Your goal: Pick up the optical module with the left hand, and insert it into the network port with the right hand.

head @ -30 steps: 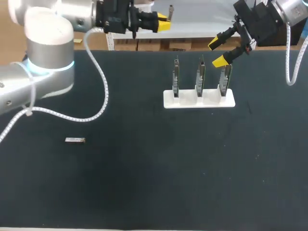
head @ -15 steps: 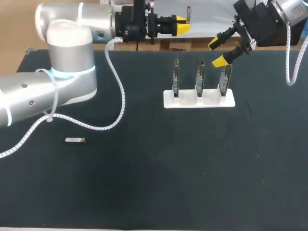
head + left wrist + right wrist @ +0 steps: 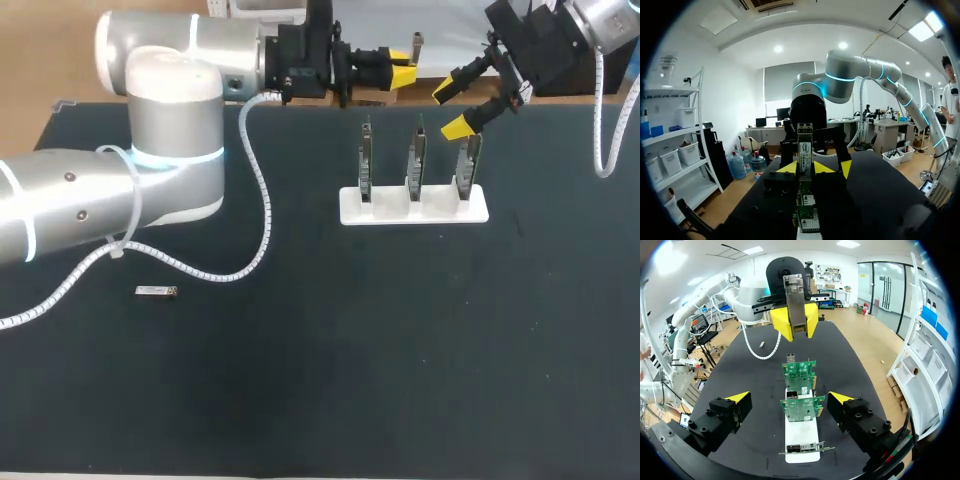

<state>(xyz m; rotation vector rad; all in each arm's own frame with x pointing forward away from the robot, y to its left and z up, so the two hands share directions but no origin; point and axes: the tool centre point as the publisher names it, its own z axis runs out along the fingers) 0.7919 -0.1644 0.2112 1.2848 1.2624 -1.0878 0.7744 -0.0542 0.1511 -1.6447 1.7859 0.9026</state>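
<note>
Right end effector [image 3: 790, 399] open — circuit boards [image 3: 801, 407] ahead, left end effector [image 3: 793, 322] gripping optical module [image 3: 792, 290]

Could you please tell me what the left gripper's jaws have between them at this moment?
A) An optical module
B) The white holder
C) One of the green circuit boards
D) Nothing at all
A: in the left wrist view the left gripper has its jaws pressed against both sides of an upright optical module. The right wrist view shows the same grip.
</note>
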